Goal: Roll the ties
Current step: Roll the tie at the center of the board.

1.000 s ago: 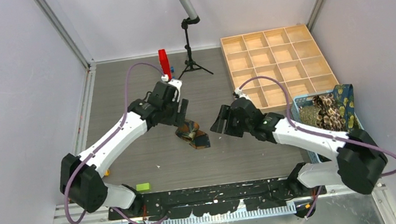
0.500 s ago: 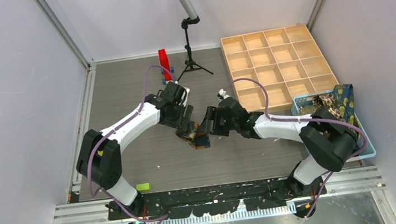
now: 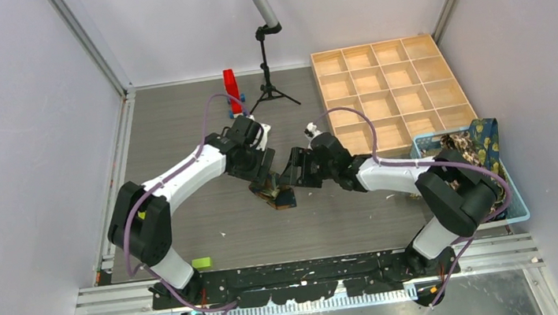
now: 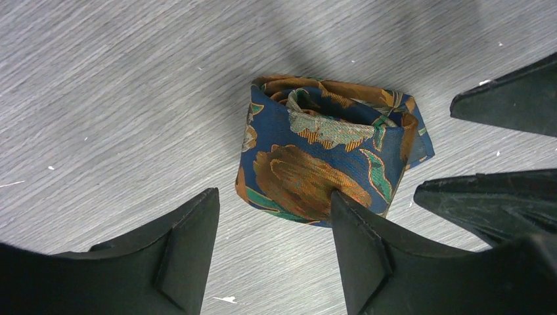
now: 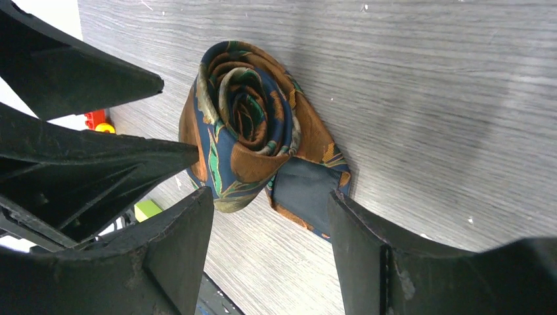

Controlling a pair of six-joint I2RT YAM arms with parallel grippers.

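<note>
One of the ties (image 3: 279, 195), navy with orange and teal leaves, lies rolled into a coil on the grey table between both arms. In the left wrist view the roll (image 4: 322, 154) lies just ahead of my left gripper (image 4: 274, 197). That gripper is open, and its right finger touches the roll's near side. In the right wrist view the coil (image 5: 246, 128) shows its spiral end, with a loose flap at its lower right. My right gripper (image 5: 269, 195) is open just short of it, nothing between its fingers. Seen from above, left gripper (image 3: 265, 177) and right gripper (image 3: 294, 175) flank the roll.
A wooden compartment tray (image 3: 391, 89) stands at the back right. A light blue basket (image 3: 513, 208) holding more patterned ties (image 3: 466, 154) sits at the right edge. A red block (image 3: 231, 85) and black tripod (image 3: 269, 83) stand behind. A green block (image 3: 201, 262) lies near the front.
Both grippers have closed in on the rolled tie, the right one travelling left to reach it. The left jaws have narrowed a little.
</note>
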